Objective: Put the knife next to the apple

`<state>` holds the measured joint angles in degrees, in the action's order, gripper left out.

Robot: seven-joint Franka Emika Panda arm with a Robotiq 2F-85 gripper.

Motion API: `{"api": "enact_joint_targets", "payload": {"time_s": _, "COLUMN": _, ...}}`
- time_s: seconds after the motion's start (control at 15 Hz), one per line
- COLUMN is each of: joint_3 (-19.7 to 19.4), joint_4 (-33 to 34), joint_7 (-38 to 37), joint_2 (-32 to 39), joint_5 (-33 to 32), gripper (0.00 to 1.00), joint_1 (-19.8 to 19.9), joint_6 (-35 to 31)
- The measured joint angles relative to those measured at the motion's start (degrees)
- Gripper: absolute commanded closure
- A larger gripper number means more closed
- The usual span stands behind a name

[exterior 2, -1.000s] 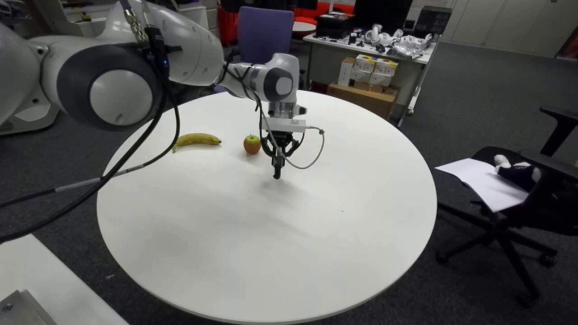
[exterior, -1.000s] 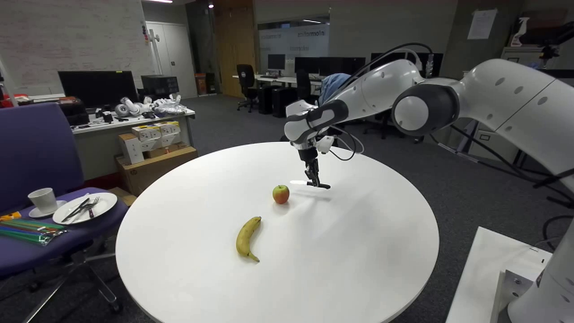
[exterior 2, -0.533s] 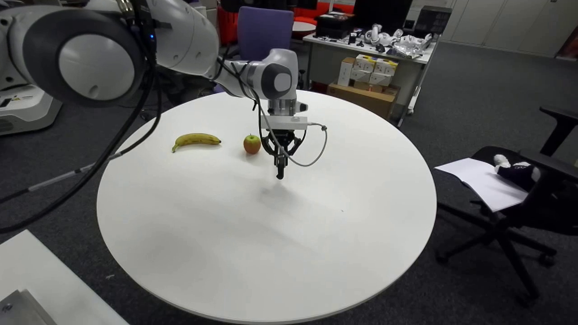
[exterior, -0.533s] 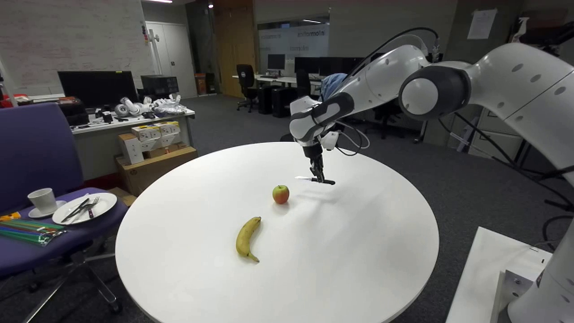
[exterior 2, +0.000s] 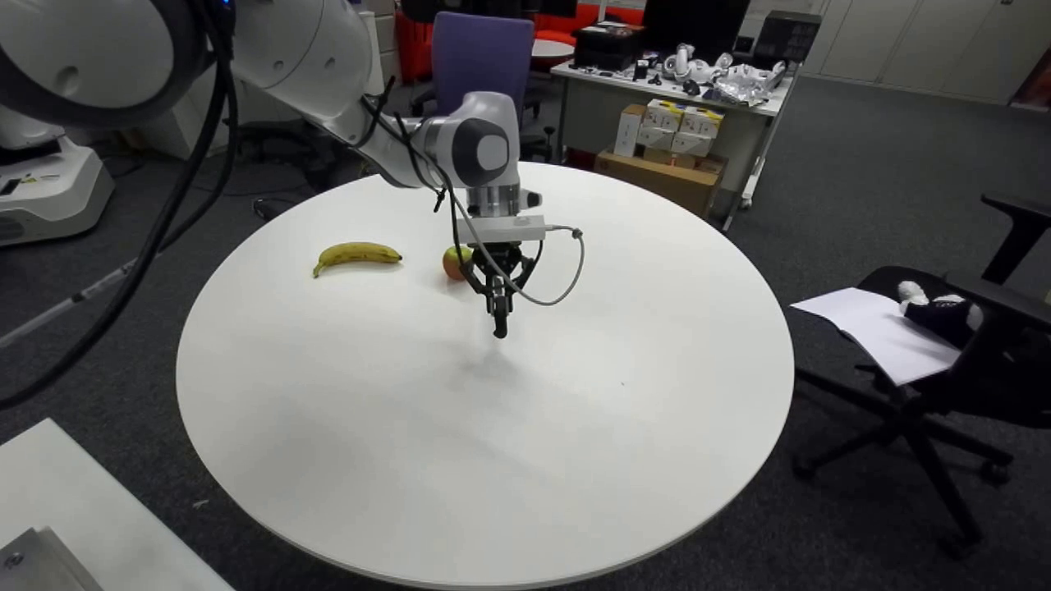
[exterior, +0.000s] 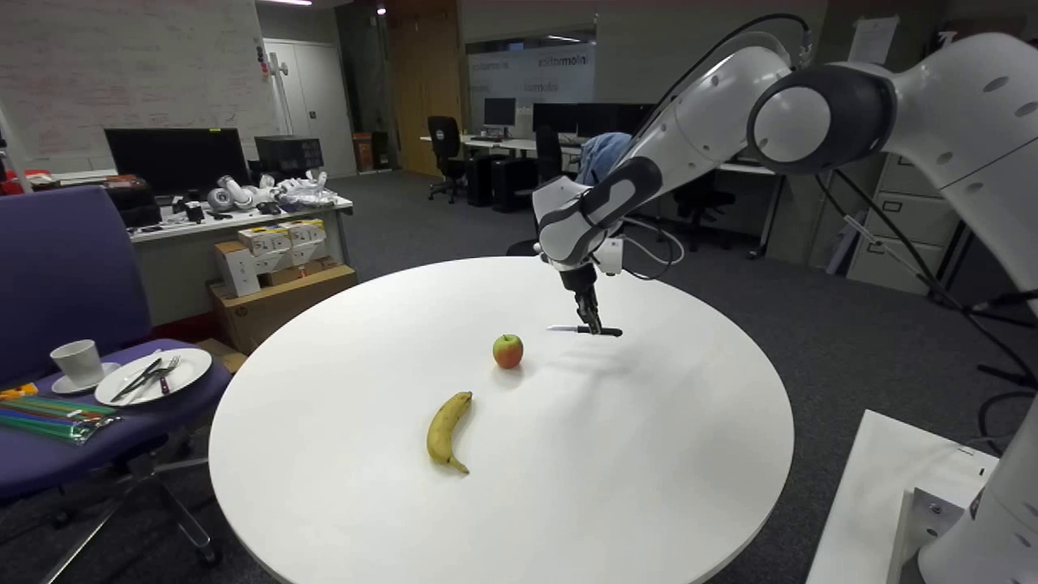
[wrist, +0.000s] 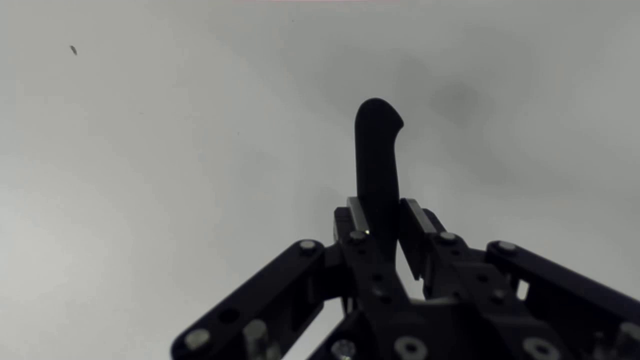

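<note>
Your gripper (wrist: pixel 383 215) grips the knife (exterior: pixel 583 329) by its black handle (wrist: pixel 377 140). You have it above the white table (exterior: pixel 616 454), near the apple (exterior: pixel 508 352); banana (exterior: pixel 444 430) lies farther off.

The arm (exterior: pixel 957 118) stands bent, the elbow (exterior: pixel 791 124) high, and the forearm (exterior: pixel 689 126) slopes down to the wrist (exterior: pixel 564 231) over the tabletop (exterior: pixel 616 454). In an exterior view the gripper (exterior: pixel 594 328) points downward, slightly tilted, above the tabletop and nearer to its far edge than to its near one. The two fingers (wrist: pixel 419 216) press the handle of the knife (wrist: pixel 377 155) from both sides.
</note>
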<state>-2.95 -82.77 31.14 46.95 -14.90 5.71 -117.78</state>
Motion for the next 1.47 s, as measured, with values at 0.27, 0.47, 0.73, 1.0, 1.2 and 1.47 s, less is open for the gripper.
{"api": "enact_joint_targets", "payload": {"time_s": 0.27, "joint_3": 0.19, "joint_4": -9.22, "joint_7": -0.02, "joint_2": -5.88, "joint_5": -1.71, "gripper": 0.92, "joint_1": -0.41, "joint_6": -4.47}}
{"api": "enact_joint_targets", "payload": {"time_s": 0.47, "joint_3": 0.32, "joint_4": -15.77, "joint_7": -0.02, "joint_2": -9.70, "joint_5": -3.26, "gripper": 0.92, "joint_1": -0.52, "joint_6": -6.84}}
{"api": "enact_joint_targets", "payload": {"time_s": 0.73, "joint_3": 0.46, "joint_4": -21.43, "joint_7": -0.04, "joint_2": -12.51, "joint_5": -5.40, "gripper": 0.92, "joint_1": -0.92, "joint_6": -8.37}}
{"api": "enact_joint_targets", "payload": {"time_s": 1.0, "joint_3": 1.40, "joint_4": -22.78, "joint_7": -0.04, "joint_2": -13.18, "joint_5": -5.79, "gripper": 0.92, "joint_1": -2.15, "joint_6": -8.50}}
{"api": "enact_joint_targets", "payload": {"time_s": 1.2, "joint_3": 2.50, "joint_4": -22.78, "joint_7": -0.04, "joint_2": -13.18, "joint_5": -5.79, "gripper": 0.92, "joint_1": -3.10, "joint_6": -8.50}}
{"api": "enact_joint_targets", "payload": {"time_s": 1.47, "joint_3": 3.18, "joint_4": -22.86, "joint_7": -0.04, "joint_2": -13.18, "joint_5": -5.79, "gripper": 0.92, "joint_1": -4.14, "joint_6": -8.47}}
